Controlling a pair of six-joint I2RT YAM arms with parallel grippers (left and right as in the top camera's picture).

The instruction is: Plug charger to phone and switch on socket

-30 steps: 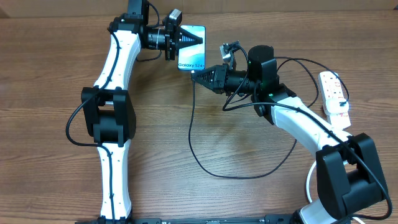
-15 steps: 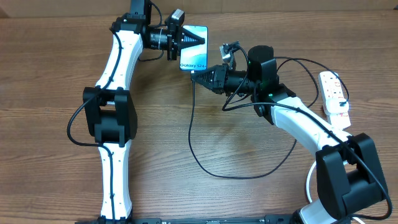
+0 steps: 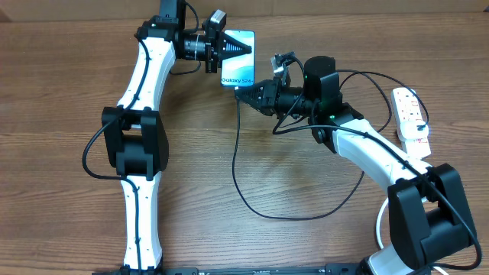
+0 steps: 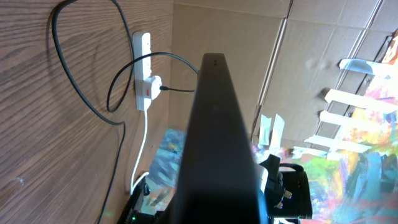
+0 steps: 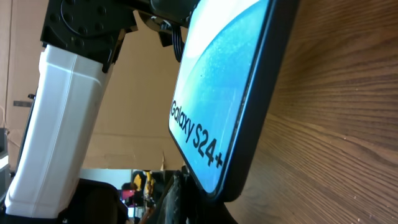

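My left gripper [image 3: 241,48] is shut on the phone [image 3: 238,63], holding it off the table with its blue screen and "Galaxy S24+" text facing up. In the left wrist view the phone [image 4: 217,137] is a dark edge-on slab that hides the fingers. My right gripper [image 3: 244,92] is shut on the plug end of the charger [image 3: 235,164], its tip right at the phone's lower short edge. The right wrist view shows the phone [image 5: 217,93] close up, with the plug's contact hidden behind dark fingers [image 5: 186,202]. The white socket [image 3: 409,113] lies at the far right.
The black cable loops over the wood table [image 3: 61,176] in front of the arms and runs to an adapter in the socket [image 4: 143,68]. A white lead [image 3: 380,221] trails to the front edge. Cardboard walls stand behind.
The left gripper has shifted the phone slightly to the right. The right gripper's tip has stayed at the phone's lower edge.
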